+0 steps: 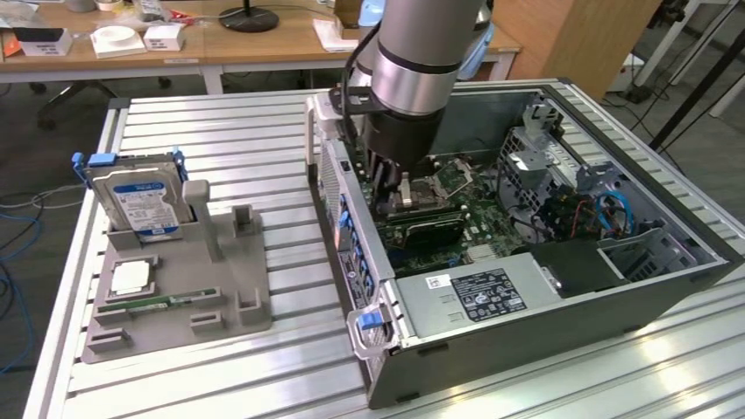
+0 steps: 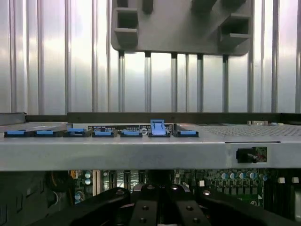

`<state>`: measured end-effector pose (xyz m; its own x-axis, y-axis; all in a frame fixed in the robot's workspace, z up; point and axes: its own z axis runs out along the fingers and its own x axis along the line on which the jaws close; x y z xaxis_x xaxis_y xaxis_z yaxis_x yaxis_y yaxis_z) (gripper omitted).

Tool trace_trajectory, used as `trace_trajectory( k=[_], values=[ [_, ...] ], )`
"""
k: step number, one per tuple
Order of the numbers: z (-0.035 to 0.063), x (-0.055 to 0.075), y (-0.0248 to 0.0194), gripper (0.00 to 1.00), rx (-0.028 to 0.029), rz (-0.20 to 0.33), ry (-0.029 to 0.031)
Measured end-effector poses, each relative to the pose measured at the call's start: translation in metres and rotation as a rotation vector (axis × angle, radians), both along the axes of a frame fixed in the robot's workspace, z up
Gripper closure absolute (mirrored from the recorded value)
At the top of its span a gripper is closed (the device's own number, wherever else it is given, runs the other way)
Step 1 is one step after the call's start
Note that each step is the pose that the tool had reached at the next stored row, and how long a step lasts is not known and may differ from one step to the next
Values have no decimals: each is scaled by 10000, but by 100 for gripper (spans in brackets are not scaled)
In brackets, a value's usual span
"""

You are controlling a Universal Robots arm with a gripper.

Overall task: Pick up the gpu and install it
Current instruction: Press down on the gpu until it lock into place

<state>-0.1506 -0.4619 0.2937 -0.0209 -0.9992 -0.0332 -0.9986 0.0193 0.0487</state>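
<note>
One arm reaches down into the open computer case [image 1: 652, 279], its end effector [image 1: 402, 194] closed, fingers drawn together, low over the green motherboard [image 1: 489, 223] near the case's slotted rear wall. The gpu [image 1: 434, 230] sits inside the case on that board, its black face showing, right at the end effector's tip; I cannot tell whether the fingers pinch its edge. Outside the case, on the table [image 1: 233, 131], a grey tray [image 1: 174, 327] carries an upright hard drive [image 1: 138, 202] and a memory stick [image 1: 157, 304] lying flat.
</note>
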Motion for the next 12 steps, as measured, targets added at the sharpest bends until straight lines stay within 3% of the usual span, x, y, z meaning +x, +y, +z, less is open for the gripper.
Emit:
trace_trajectory(
  k=[1,2,7,12],
  values=[
    [7,-3,0,89,-1,-6,94],
    [27,-4,0,89,1,-9,127],
    [78,-29,0,89,4,-15,141],
    [79,-80,0,89,2,-16,219]
  ],
)
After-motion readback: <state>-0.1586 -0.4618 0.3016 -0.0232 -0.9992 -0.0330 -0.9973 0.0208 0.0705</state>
